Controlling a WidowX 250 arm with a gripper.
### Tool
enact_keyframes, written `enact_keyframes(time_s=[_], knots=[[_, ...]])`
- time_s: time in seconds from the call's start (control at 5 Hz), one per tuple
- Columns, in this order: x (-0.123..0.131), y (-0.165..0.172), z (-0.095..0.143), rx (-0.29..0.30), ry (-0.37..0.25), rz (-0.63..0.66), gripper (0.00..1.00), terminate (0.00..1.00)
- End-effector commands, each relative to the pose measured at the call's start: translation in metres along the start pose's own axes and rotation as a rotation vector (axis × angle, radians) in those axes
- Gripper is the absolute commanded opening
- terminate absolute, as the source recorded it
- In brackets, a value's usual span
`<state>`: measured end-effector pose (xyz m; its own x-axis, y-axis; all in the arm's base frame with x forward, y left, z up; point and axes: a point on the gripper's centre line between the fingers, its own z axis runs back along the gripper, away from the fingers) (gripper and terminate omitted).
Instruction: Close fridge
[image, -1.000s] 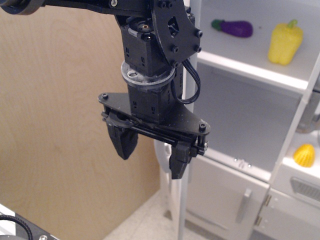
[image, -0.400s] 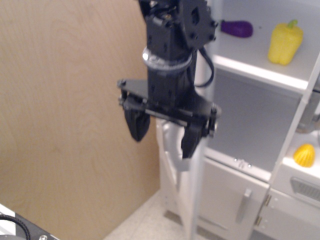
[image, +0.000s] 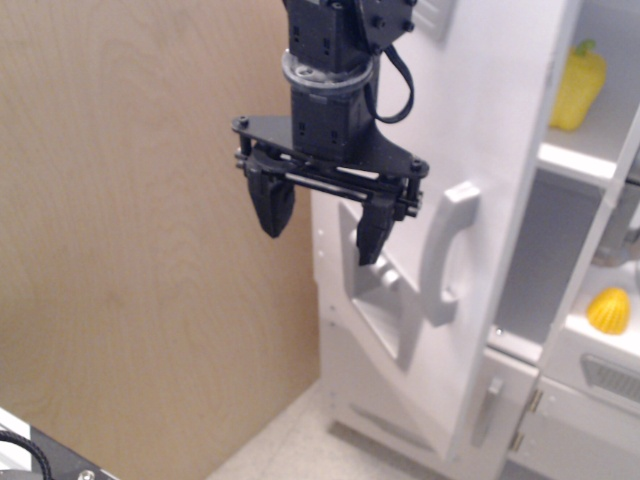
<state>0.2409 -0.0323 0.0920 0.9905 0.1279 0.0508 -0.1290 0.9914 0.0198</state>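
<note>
Observation.image: the fridge stands upright at 3 o'clock, long axis vertical, its door ajar and facing 9 o'clock. The gripper hangs against the door, fingers apart, holding nothing.

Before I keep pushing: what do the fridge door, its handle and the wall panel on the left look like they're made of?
Fridge door: smooth painted wood or plastic, matte white, can't tell which. Handle: moulded piece, pale with a light sheen, probably plastic. Wall panel: light plywood, with visible grain.
</note>
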Motion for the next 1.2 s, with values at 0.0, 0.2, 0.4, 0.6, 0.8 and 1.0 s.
enact_keyframes(time_s=[0.0, 0.2, 0.4, 0.6, 0.8, 1.0], knots=[[0.053, -0.014, 0.015, -0.014, -0.071, 0.088, 1.00, 0.00], [0.074, -0.022, 0.016, -0.031, -0.073, 0.118, 1.00, 0.00], [0.085, -0.032, 0.013, -0.035, -0.082, 0.115, 1.00, 0.00], [0.091, -0.037, 0.011, -0.023, -0.097, 0.117, 1.00, 0.00], [0.099, -0.040, 0.012, -0.025, -0.101, 0.129, 1.00, 0.00], [0.107, -0.042, 0.017, -0.038, -0.116, 0.140, 1.00, 0.00]])
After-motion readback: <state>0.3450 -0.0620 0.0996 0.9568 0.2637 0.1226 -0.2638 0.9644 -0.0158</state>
